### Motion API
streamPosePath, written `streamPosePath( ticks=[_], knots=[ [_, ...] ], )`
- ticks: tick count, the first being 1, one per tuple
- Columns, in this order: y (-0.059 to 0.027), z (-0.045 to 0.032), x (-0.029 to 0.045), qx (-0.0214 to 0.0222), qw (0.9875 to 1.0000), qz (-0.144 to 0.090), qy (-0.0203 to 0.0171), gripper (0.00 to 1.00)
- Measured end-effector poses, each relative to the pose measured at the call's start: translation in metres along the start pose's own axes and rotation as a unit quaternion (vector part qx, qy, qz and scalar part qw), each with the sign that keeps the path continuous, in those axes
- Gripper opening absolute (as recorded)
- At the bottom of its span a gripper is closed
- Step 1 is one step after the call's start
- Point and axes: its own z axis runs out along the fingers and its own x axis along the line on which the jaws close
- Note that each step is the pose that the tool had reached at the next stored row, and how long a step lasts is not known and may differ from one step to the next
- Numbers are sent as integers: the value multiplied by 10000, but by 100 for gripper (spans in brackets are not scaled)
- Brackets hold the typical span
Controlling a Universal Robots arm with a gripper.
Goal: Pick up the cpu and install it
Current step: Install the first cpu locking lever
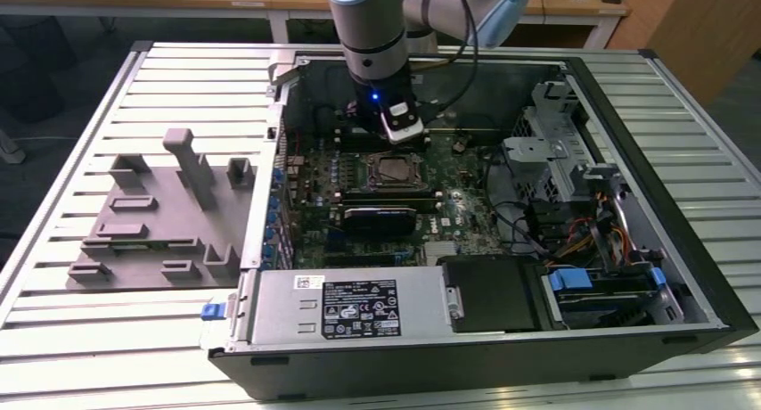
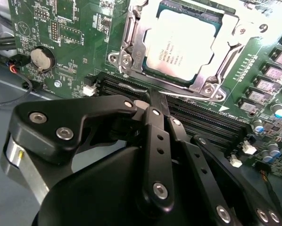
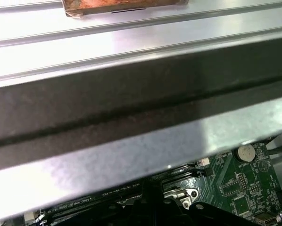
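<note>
The cpu (image 1: 393,170) lies flat in the metal-framed socket (image 1: 365,171) on the green motherboard inside the open computer case. In the second wrist view the cpu (image 2: 184,43) shows its silvery top plate, with the socket frame (image 2: 131,44) around it. My gripper (image 1: 404,134) hangs just beyond the socket toward the case's back wall, slightly above the board. In the second wrist view its black fingers (image 2: 156,101) meet at a point beside the socket's edge, close to a thin metal lever (image 2: 188,95). The gripper (image 2: 156,98) is shut with nothing seen between its fingers.
A grey plastic tray (image 1: 155,218) with upright posts stands on the slatted table at the exterior view's left of the case. A power supply (image 1: 345,307), a drive cage (image 1: 541,156) and cables crowd the case. A coin battery (image 2: 41,57) sits on the board. The case wall (image 3: 131,117) is close by.
</note>
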Motion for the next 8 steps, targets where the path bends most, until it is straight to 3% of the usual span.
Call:
streamPosePath(
  ticks=[8],
  knots=[
    [-5, 26, 4, 26, 10000, 40, -15, 11]
  ],
)
